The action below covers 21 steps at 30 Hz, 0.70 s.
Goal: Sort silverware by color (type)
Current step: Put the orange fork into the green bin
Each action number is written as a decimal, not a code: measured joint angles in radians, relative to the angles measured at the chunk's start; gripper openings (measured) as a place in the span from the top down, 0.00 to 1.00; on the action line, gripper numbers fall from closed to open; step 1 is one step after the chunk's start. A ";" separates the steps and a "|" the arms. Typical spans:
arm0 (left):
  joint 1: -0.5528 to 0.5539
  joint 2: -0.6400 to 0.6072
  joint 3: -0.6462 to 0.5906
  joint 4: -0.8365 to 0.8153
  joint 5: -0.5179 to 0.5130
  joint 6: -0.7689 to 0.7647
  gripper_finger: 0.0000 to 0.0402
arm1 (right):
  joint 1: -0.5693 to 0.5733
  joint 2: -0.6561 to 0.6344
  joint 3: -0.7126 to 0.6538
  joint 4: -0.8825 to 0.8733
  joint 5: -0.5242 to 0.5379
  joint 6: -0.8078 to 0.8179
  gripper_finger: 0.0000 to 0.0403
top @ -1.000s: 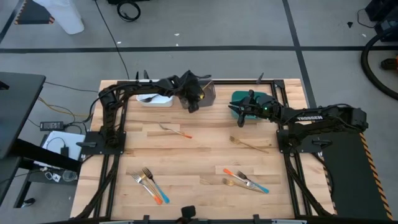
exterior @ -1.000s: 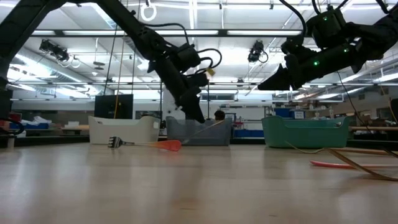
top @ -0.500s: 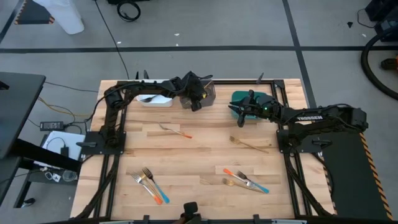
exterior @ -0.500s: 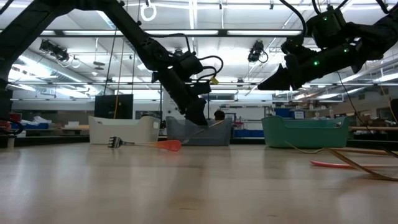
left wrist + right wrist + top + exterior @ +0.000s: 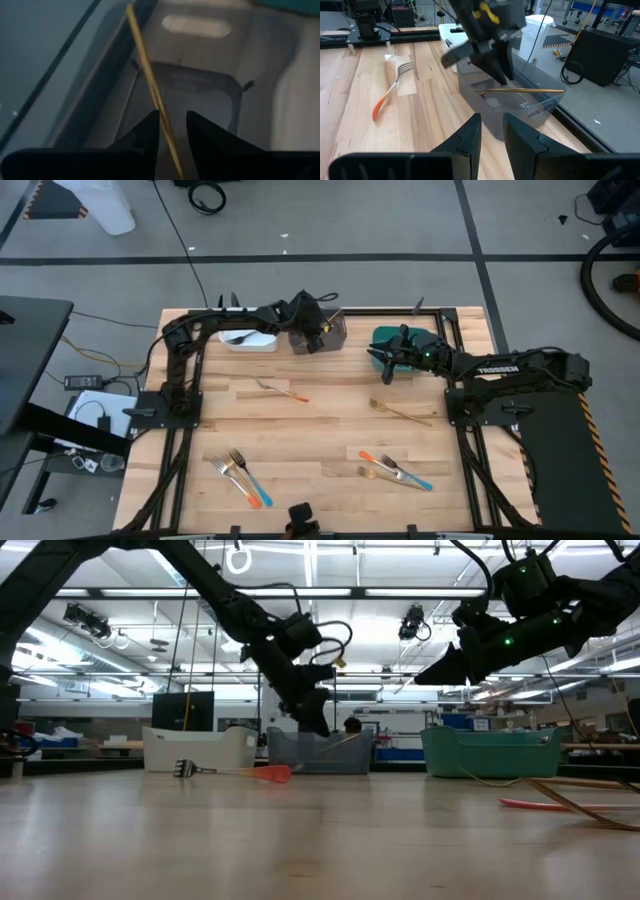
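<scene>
From above, my left gripper [image 5: 318, 340] sits over the grey bin [image 5: 335, 330], a touch farther over it than a second ago, when it hung at the bin's near edge. The right gripper [image 5: 378, 361] waits beside the teal bin [image 5: 383, 336], unmoved; I cannot tell from here how wide it stands. Loose forks lie on the table [image 5: 330, 430] in front of both tools: an orange fork [image 5: 280, 390], a tan fork [image 5: 400, 412], and two small heaps nearer the front edge.

At table height, the left gripper [image 5: 318, 726] has kept its height by a golden fork [image 5: 338, 745] slanting down into the grey bin [image 5: 320, 752]; its tines are hidden behind the bin wall.

From my left wrist, the two fingers [image 5: 150, 132] stand narrowly apart, with the golden fork [image 5: 147, 75] loose beneath them in the bin.

From the right wrist, its own fingers [image 5: 470, 132] show a small gap with nothing between them. Ahead, the left gripper's tips are hidden inside the bin.
</scene>
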 joint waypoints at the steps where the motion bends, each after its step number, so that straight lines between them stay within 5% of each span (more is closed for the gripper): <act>1: -0.005 -0.011 0.000 -0.012 0.005 0.027 0.73 | 0.000 0.000 0.000 0.000 0.000 0.002 0.78; 12: -0.028 -0.137 0.000 -0.253 0.124 0.165 0.73 | 0.000 0.000 0.000 -0.002 0.000 0.002 0.78; 21: -0.069 -0.176 0.001 -0.503 0.344 0.312 0.73 | 0.000 0.000 0.000 -0.002 0.005 0.001 0.78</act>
